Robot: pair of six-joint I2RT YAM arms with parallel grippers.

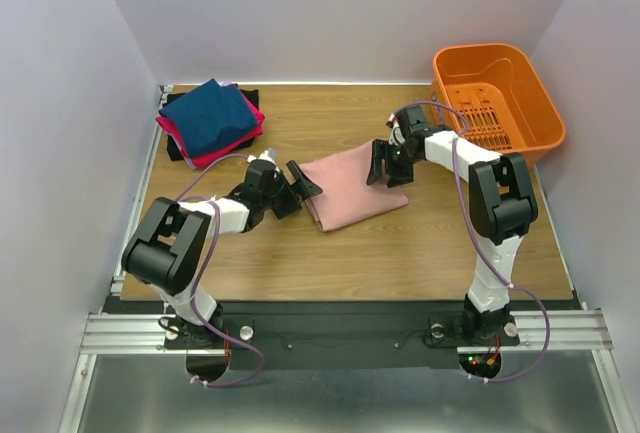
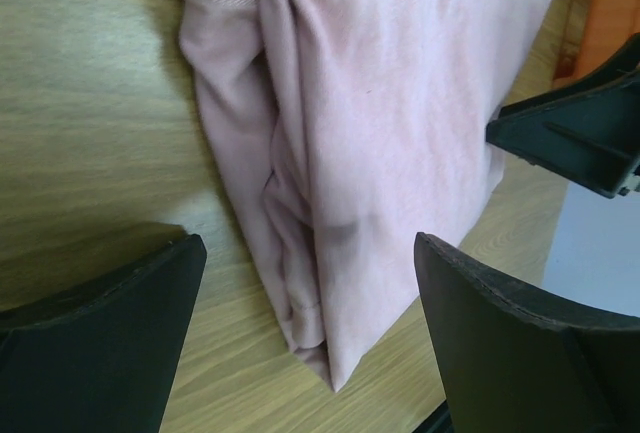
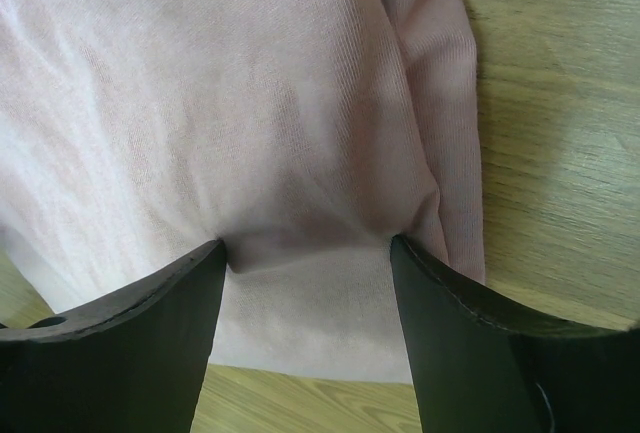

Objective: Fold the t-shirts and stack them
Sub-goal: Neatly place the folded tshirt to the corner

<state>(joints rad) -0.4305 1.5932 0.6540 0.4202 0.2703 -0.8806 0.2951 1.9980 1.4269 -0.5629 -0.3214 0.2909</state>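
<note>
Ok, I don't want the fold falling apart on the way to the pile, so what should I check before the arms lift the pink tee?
1. Left gripper open: ok, jaws wide over one end of the pink t-shirt.
2. Right gripper placed: ok, jaws apart, pressing on the opposite end.
3. Shirt gripped: not ok, neither gripper is closed on the cloth.
4. Fold tidy: not ok, layers bunch along one edge.
5. Landing spot free: ok, nothing lies on the navy-blue t-shirt.
</note>
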